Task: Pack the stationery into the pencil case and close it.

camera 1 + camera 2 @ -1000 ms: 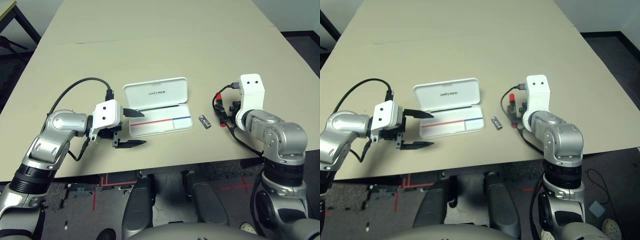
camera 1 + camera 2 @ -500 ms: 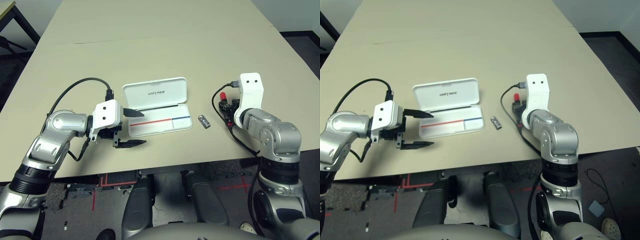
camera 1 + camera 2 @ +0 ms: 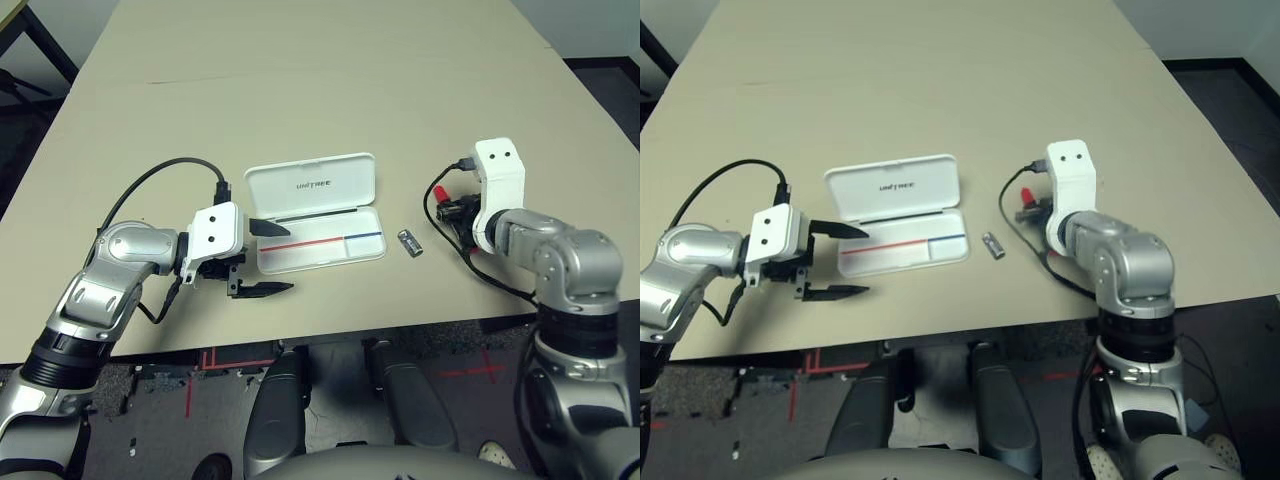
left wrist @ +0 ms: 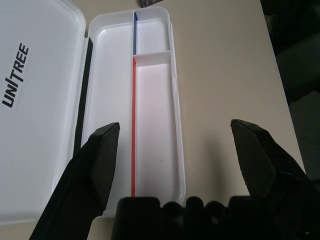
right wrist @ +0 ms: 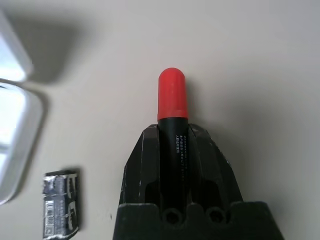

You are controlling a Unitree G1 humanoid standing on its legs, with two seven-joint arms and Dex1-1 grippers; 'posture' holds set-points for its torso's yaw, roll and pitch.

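Risk of marker (image 5: 173, 125) slipping from clamped right claw (image 5: 173, 145), grip near black middle only; left claw (image 4: 175, 150) wide open, empty, beside pencil case (image 3: 318, 240).

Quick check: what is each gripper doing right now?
Left gripper: open, empty, at the open case.
Right gripper: shut on the marker.

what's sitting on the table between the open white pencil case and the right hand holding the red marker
A small dark-grey metallic piece lies there on the bare tan tabletop, apart from the flat white hard pencil case and the right hand, seen in both eye views.
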